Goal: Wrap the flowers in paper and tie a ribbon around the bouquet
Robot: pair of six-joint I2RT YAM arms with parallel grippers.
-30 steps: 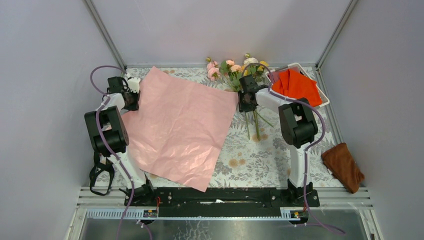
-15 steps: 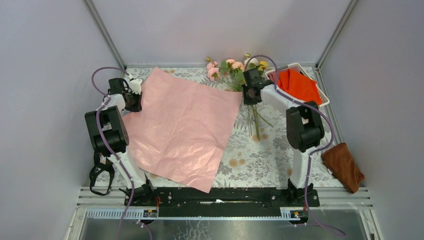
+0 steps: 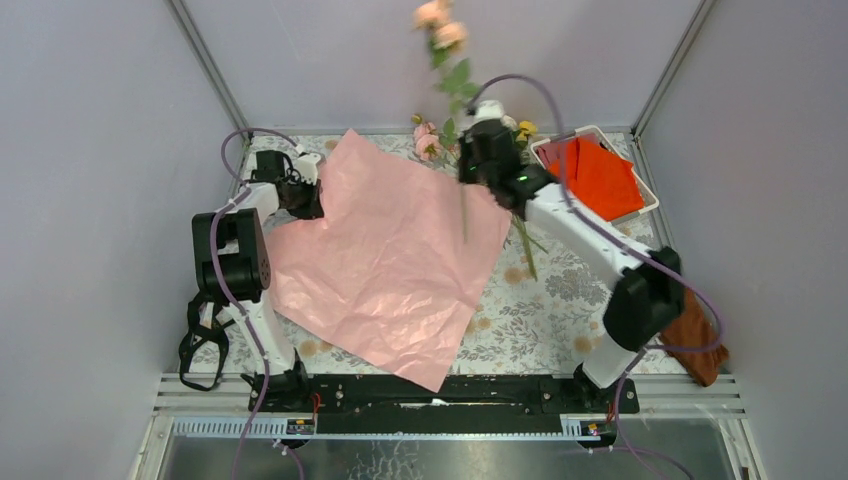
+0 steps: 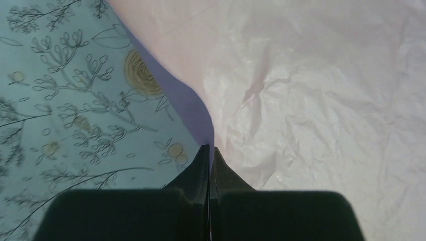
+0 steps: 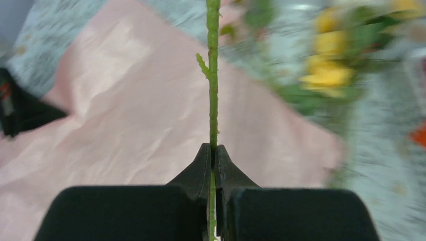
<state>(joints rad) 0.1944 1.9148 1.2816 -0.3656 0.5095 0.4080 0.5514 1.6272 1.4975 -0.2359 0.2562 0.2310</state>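
Observation:
The paper (image 3: 390, 260) lies pale pink face up across the table's left and middle. My left gripper (image 3: 312, 196) is shut on its far left edge. In the left wrist view that gripper (image 4: 210, 148) pinches the edge, and the lilac underside (image 4: 196, 108) shows. My right gripper (image 3: 470, 168) hangs above the paper's far right corner, shut on one green stem (image 5: 213, 75). That stem's pink blooms (image 3: 440, 25) stand high against the back wall. The other flowers (image 3: 520, 130) lie at the back, blurred in the right wrist view (image 5: 326, 75). The ribbon is out of view.
A white basket (image 3: 646, 205) holding an orange-red cloth (image 3: 600, 175) stands at the back right. A brown cloth (image 3: 700, 345) lies at the right edge, partly behind the right arm. Loose stems (image 3: 526, 248) rest on the flowered tabletop right of the paper.
My right gripper has shut on a stem and lifted it up and to the left over the paper. The left gripper has pulled the paper's edge to the right.

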